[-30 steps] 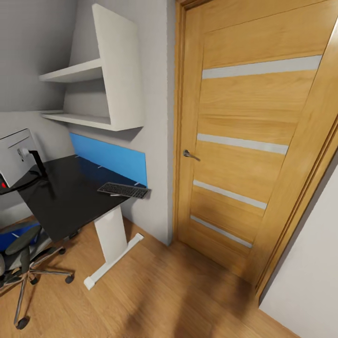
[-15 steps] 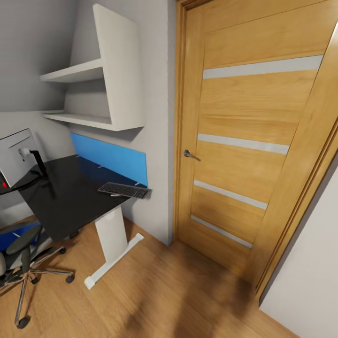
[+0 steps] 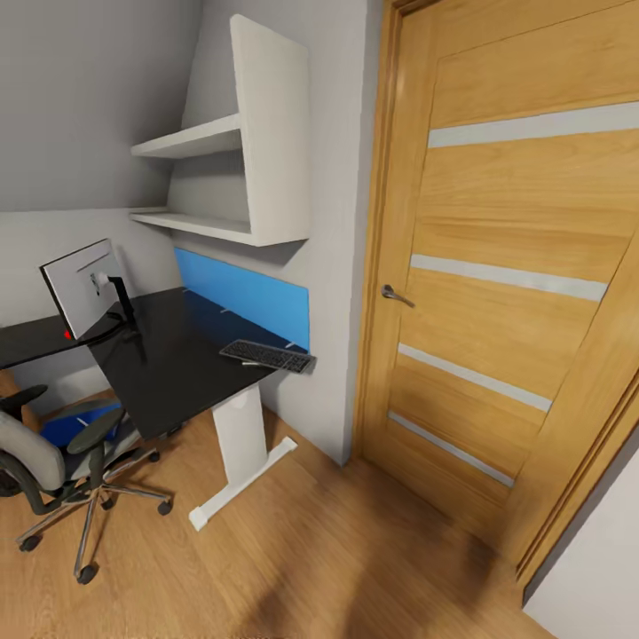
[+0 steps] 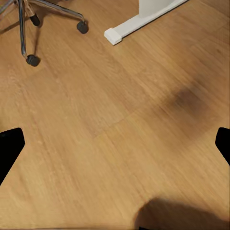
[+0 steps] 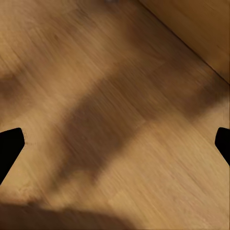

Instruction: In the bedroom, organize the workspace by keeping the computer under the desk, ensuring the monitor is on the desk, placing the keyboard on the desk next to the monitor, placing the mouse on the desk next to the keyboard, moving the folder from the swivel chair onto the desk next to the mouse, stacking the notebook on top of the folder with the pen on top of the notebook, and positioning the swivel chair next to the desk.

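- Against the far-left wall stands the desk (image 3: 169,373), its glossy black top on a white leg, with the blue back panel behind it.
- On the desk's far-left part the monitor (image 3: 82,288) stands with its grey back to the camera, a small red light at its lower corner.
- At the desk's right end, near the blue panel, lies the keyboard (image 3: 266,356), its right tip reaching just past the desk edge.
- Left and near, the swivel chair (image 3: 53,457) sits just beside the desk, and a bit of blue, which may be the folder (image 3: 69,424), shows on its seat.
- To the right a closed oak door (image 3: 515,293) with pale stripes stands beside white wall shelves (image 3: 231,177).
- Compared with half a second ago, the whole view has swung left, so more of the chair and monitor shows; the things themselves have not moved.
- Left gripper (image 4: 115,146) and right gripper (image 5: 115,146) both hang spread wide over the wood floor (image 4: 120,143), holding nothing.
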Available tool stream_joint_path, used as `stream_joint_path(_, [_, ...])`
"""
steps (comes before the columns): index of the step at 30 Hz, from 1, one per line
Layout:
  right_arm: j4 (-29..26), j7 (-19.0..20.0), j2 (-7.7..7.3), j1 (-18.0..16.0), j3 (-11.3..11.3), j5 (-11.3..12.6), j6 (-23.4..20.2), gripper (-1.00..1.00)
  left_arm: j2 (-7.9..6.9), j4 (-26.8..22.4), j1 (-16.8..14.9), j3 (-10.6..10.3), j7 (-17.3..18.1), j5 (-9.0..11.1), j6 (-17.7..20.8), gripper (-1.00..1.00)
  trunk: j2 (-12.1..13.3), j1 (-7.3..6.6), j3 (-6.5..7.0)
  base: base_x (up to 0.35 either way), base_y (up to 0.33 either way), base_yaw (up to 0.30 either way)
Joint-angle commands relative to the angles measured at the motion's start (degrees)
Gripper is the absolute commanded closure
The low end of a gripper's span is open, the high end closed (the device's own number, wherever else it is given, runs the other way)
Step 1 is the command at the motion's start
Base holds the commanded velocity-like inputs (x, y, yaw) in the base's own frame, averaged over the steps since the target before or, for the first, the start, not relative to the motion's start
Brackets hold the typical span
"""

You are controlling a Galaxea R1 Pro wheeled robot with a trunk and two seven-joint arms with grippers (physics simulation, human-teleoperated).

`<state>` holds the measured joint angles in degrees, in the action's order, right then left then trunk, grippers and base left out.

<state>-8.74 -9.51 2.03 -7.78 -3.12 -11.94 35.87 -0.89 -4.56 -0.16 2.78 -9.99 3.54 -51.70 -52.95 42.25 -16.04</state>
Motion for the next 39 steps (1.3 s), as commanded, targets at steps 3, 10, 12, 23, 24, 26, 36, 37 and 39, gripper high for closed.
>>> stream_joint_path(3, [0.04,-0.6,0.0,-0.04,-0.31,-0.37,0.03,-1.0,-0.06,-0.01,-0.01,0.21,0.41,0.33,-0.16,-1.0,-0.05,0.01,-0.07,0.0,0.0,0.278])
stream_joint_path(10, [0.04,-0.6,0.0,-0.04,-0.31,-0.37,0.01,-1.0,-0.07,-0.01,-0.01,0.21,0.41,0.33,-0.16,-1.0,-0.05,0.01,-0.07,0.0,0.0,0.278])
stream_joint_path(12, [0.04,-0.6,0.0,-0.04,-0.31,-0.37,0.0,-1.0,-0.08,-0.01,-0.01,0.21,0.41,0.33,-0.18,-1.0,-0.05,0.01,-0.07,0.0,0.0,0.279])
stream_joint_path(23, [0.05,-0.6,0.0,-0.04,-0.31,-0.37,-0.01,-1.0,-0.07,-0.01,-0.01,0.21,0.41,0.36,-0.22,-1.0,-0.05,0.01,-0.07,0.0,0.0,0.279])
stream_joint_path(24, [0.04,-0.6,0.0,-0.04,-0.31,-0.37,-0.01,-1.0,-0.07,-0.01,-0.01,0.21,0.41,0.37,-0.22,-1.0,-0.05,0.01,-0.07,0.0,0.0,0.279])
stream_joint_path(26, [0.04,-0.6,0.0,-0.04,-0.31,-0.37,-0.01,-1.0,-0.07,-0.01,-0.01,0.21,0.41,0.41,-0.24,-1.0,-0.05,0.01,-0.07,0.039,0.0,0.279])
stream_joint_path(36, [0.05,-0.6,0.0,-0.04,-0.31,-0.37,0.0,-1.0,-0.07,-0.01,-0.01,0.22,0.41,0.42,-0.25,-1.0,-0.05,0.01,-0.07,0.258,0.0,0.279])
stream_joint_path(37, [0.05,-0.6,0.0,-0.04,-0.31,-0.37,-0.01,-1.0,-0.07,-0.01,-0.01,0.22,0.41,0.42,-0.25,-1.0,-0.05,0.01,-0.07,0.293,0.0,0.279])
stream_joint_path(39, [0.06,-0.6,0.0,-0.04,-0.31,-0.37,-0.01,-1.0,-0.04,-0.01,-0.01,0.22,0.41,0.42,-0.25,-1.0,-0.05,0.01,-0.07,0.191,0.0,0.279])
